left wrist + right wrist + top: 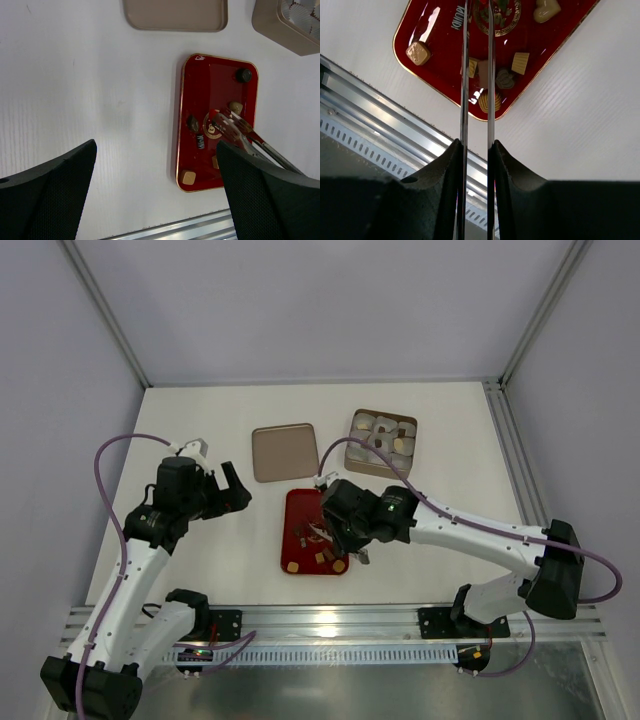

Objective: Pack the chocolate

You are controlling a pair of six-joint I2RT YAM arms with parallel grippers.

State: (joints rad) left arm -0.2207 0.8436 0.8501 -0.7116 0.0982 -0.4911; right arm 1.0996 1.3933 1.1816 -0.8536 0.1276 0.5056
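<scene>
The chocolate lies loose in the red tray [300, 502]: a tan square [188, 176] at the near left corner, a dark round piece [243, 75] at the far end, and a cluster [512, 70] near the front edge. My right gripper [476, 147] is shut on metal tongs [465, 75]. The tong blades [240, 130] stand slightly apart, with their tips low over the tray's middle. A bright red piece shows between the blades. My left gripper [156, 150] is open and empty, above the bare table left of the tray [215, 80].
A tan box [382, 440] with white paper cups, some holding chocolates, stands behind the tray to the right. Its flat lid [285, 452] lies behind the tray. An aluminium rail [330, 620] runs along the table's near edge.
</scene>
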